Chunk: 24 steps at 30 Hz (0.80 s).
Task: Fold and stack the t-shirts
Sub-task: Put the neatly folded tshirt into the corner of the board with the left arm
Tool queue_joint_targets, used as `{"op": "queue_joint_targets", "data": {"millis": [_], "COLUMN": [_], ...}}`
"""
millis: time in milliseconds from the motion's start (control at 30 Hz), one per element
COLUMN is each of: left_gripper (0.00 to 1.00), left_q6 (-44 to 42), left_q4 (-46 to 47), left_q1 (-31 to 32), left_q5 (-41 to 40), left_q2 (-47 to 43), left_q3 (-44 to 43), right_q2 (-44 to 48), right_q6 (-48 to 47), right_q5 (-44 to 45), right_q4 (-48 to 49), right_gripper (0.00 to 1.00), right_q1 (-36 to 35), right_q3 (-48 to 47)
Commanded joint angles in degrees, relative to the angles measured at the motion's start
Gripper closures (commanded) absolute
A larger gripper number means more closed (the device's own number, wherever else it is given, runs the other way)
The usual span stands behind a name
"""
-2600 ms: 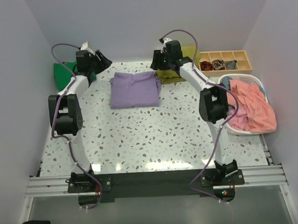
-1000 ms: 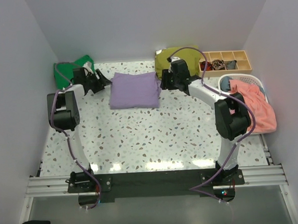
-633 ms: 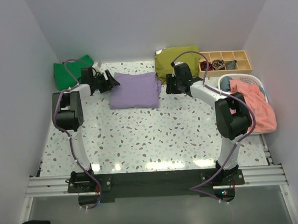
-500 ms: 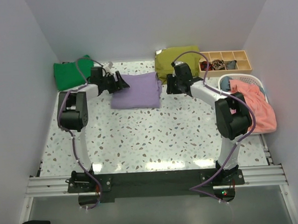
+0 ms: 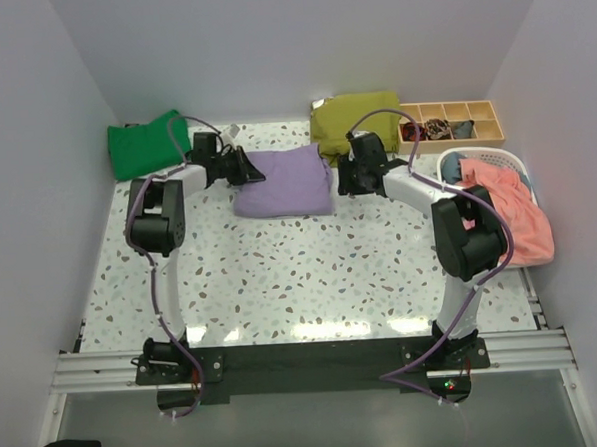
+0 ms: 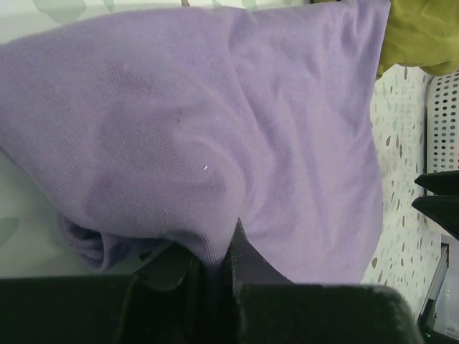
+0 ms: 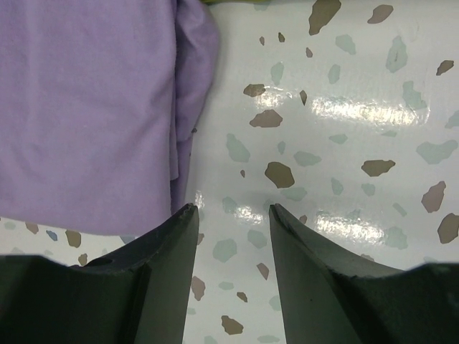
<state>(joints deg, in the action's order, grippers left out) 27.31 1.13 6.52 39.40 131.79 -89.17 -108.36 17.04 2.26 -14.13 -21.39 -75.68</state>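
Folded green t-shirt (image 5: 146, 144) is laid far left; folded lavender t-shirt (image 5: 286, 182), mid-rear on the tabletop (image 5: 281, 274), is pinched at its left edge by the left gripper (image 6: 215, 247). The right gripper (image 7: 232, 208) is spread, empty, beside its right edge; stacking is judged not yet done.

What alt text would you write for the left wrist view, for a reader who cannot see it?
The left gripper, at the bottom edge, pinches the near edge of a folded lavender t-shirt that fills most of the view. An olive-green cloth shows at the top right, and speckled table with a white basket at the right.
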Motion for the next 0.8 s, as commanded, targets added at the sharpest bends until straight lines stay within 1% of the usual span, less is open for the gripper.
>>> {"op": "queue_joint_targets", "data": {"millis": [0,33,67,100,133,167,200,267,300,333,367,400,433,467,500,533,567,633,667,767], "left_gripper": [1.0,1.0,1.0,1.0,1.0,1.0,1.0,1.0,1.0,1.0,1.0,1.0,1.0,1.0,1.0,1.0,1.0,1.0,1.0,1.0], "left_q6": [-5.7,-6.7,-7.8,-10.6,-11.7,-12.5,-13.4,-15.1,-17.0,-17.5,-17.6,-17.6,-17.3,-16.8,-15.1,-14.4,-13.6,-12.5,-12.0,-9.6], "left_q4": [-8.0,-12.6,-15.0,-17.8,-22.8,-24.4,-25.8,-30.7,-32.7,-34.8,-34.5,-33.7,-30.9,-29.0,-27.2,-24.6,-23.5,-23.2,-22.2,-16.6], "left_q1": [-2.2,-3.8,-4.7,-5.5,-6.5,-8.6,-9.9,-13.5,-14.8,-17.4,-18.8,-20.3,-23.4,-25.0,-26.5,-29.0,-30.1,-32.0,-32.5,-33.7], "left_q5": [-2.0,-2.1,-3.3,-4.4,-5.3,-6.4,-6.7,-5.8,-5.7,-5.4,-5.1,-4.8,-4.9,-4.6,-4.1,-3.3,-2.6,-0.8,0.6,0.6], "left_q2": [-7.6,-7.9,-7.9,-7.3,-6.9,-6.4,-4.5,-1.5,1.9,3.3,4.1,4.3,4.0,3.7,4.3,5.1,6.3,11.3,12.7,17.7], "left_q3": [-10.9,-13.6,-16.4,-22.9,-26.1,-29.0,-34.9,-41.8,-48.9,-51.6,-52.6,-51.4,-49.8,-47.9,-45.2,-44.6,-44.3,-46.4,-46.2,-43.5], "right_q2": [2.7,2.5,2.4,2.3,2.2,1.9,1.7,1.2,0.7,0.3,0.1,-0.2,-0.4,-0.5,-0.5,-0.9,-1.2,-1.9,-2.0,-2.6], "right_q6": [-0.3,-0.3,-0.2,-0.1,0.1,0.2,0.3,0.4,0.4,0.2,0.1,0.1,0.1,-0.1,-0.2,-0.2,-0.2,-0.1,0.0,0.1], "right_q5": [1.2,1.0,0.7,0.3,0.1,-0.2,-0.7,-1.1,-1.3,-1.7,-2.0,-2.0,-2.1,-2.1,-2.2,-2.2,-2.2,-2.2,-2.1,-2.2], "right_q4": [0.6,0.6,0.7,0.9,0.9,0.9,1.0,1.2,0.9,0.9,0.6,0.6,0.5,0.4,0.4,0.5,0.4,0.2,0.2,0.2], "right_gripper": [0.52,0.52,0.52,0.52,0.52,0.52,0.52,0.52,0.52,0.52,0.52,0.52,0.52,0.52,0.52,0.52,0.52,0.52,0.52,0.52], "right_q1": [0.4,0.3,0.3,0.3,0.4,0.3,0.4,0.4,0.4,0.3,0.3,0.3,0.4,0.4,0.4,0.4,0.4,0.3,0.3,0.4], "right_q3": [0.3,0.3,0.3,0.2,0.2,0.1,-0.2,-0.6,-1.1,-1.5,-1.7,-1.8,-1.9,-2.0,-2.0,-2.1,-2.2,-2.3,-2.5,-2.2]}}
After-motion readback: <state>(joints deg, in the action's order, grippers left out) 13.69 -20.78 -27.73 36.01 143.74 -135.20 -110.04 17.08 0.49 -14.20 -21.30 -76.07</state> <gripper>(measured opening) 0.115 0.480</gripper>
